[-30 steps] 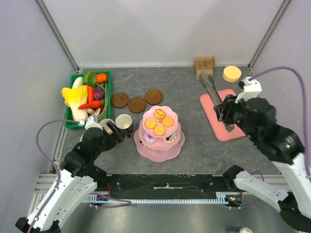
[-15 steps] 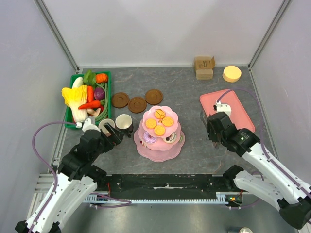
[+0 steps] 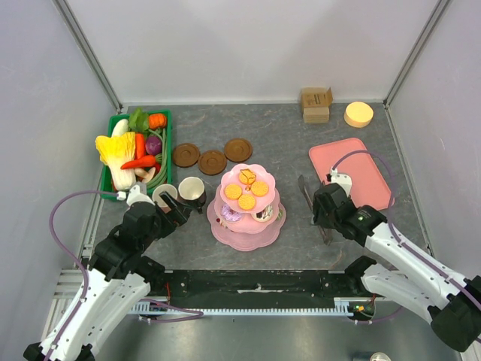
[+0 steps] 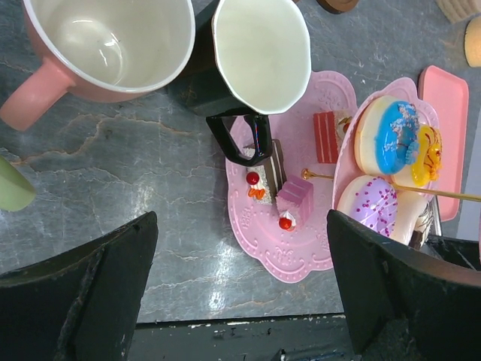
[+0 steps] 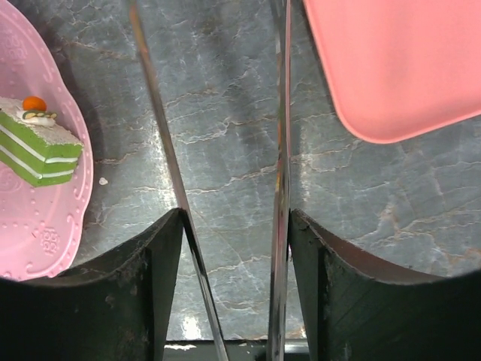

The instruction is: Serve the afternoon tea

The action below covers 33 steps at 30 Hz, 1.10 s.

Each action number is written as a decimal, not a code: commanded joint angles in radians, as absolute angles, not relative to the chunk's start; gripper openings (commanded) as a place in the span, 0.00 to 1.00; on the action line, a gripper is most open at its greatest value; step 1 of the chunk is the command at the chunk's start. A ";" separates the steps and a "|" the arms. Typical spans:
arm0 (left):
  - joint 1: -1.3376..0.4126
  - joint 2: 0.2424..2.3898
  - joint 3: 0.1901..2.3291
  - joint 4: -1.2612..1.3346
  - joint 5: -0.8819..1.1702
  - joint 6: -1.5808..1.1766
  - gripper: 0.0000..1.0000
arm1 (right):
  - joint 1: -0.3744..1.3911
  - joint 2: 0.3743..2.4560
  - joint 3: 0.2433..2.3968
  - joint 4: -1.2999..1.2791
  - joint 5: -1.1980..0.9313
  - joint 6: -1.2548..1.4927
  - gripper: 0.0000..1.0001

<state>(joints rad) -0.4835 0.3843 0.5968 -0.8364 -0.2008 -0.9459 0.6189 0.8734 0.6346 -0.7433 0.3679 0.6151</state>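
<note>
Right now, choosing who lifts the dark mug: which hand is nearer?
Left. The left hand sits just short of the dark mug; the right hand, holding tongs, is beyond the pink stand.

Glossy plastic stand (image 3: 242,240), shiny metal tongs (image 5: 282,173), matt stone-look tabletop (image 3: 285,143)

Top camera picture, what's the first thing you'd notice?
Probably the pink tiered cake stand in the middle of the grey table, topped with orange round biscuits. Next, the green crate of bright toy vegetables at the left edge, and the flat pink tray on the right.
</note>
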 commanded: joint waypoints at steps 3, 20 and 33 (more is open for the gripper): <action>-0.480 0.414 0.604 -0.845 -0.206 -0.988 0.99 | 0.620 0.890 0.534 -0.646 0.327 0.735 0.67; -0.480 0.506 0.641 -0.862 -0.218 -0.993 0.99 | 0.620 0.821 0.532 -0.629 0.360 0.744 0.98; -0.483 0.820 0.653 -0.660 -0.104 -0.769 0.91 | 0.621 0.666 0.535 -0.644 0.344 0.712 0.98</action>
